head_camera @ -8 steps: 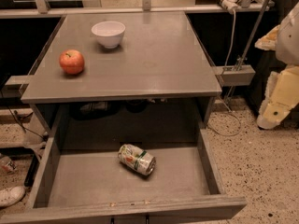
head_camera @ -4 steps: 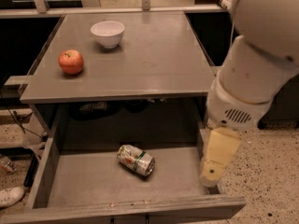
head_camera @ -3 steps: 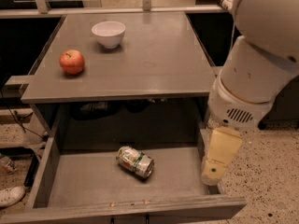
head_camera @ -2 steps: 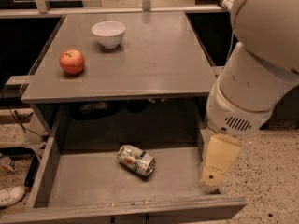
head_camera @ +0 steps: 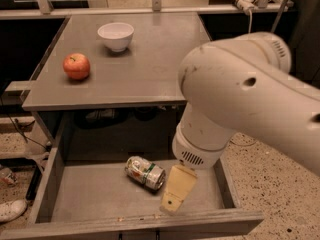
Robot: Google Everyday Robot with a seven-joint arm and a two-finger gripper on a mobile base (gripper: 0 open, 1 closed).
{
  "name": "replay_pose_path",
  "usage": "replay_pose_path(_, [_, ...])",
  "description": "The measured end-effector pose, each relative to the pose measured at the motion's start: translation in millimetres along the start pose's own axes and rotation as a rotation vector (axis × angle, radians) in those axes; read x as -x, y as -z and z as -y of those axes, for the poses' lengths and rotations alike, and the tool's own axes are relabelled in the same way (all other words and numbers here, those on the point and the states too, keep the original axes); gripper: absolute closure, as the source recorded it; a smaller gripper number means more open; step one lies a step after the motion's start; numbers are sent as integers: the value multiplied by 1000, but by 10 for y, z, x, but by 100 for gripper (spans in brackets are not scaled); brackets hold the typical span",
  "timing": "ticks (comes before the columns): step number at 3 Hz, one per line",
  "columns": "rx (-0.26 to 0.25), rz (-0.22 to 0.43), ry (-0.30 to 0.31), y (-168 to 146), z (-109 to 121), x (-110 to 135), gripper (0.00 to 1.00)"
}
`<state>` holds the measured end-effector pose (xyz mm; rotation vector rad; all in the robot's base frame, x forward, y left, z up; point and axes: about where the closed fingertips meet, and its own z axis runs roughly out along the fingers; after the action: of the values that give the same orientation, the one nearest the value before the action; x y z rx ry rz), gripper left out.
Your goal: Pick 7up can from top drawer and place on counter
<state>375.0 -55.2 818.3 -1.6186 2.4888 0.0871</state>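
The 7up can (head_camera: pixel 145 172) lies on its side on the grey floor of the open top drawer (head_camera: pixel 90 196), near the middle. My gripper (head_camera: pixel 176 191), a cream-coloured piece at the end of the big white arm (head_camera: pixel 240 99), hangs down into the drawer just to the right of the can, close to it. I cannot tell if it touches the can. The grey counter (head_camera: pixel 150 69) lies above the drawer, and the arm hides its right part.
A red apple (head_camera: pixel 76 66) sits on the counter's left side and a white bowl (head_camera: pixel 116 36) stands at its back. The drawer's front panel (head_camera: pixel 135 225) and low side walls enclose the can. Speckled floor lies to the right, and a white shoe (head_camera: pixel 11 210) at lower left.
The arm has swung left over the drawer. The gripper has moved from the drawer's right wall to just beside the can. The can, apple and bowl have not moved.
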Motion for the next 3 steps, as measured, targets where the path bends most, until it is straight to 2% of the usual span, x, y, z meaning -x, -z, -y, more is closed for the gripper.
replay_pose_path(1, [105,28,-59,-339,-68,153,0])
replay_pose_path(2, [115,29,-62,-364,-74,155,0])
replay_pose_path(3, [129,43,-48,-585,-225,271,0])
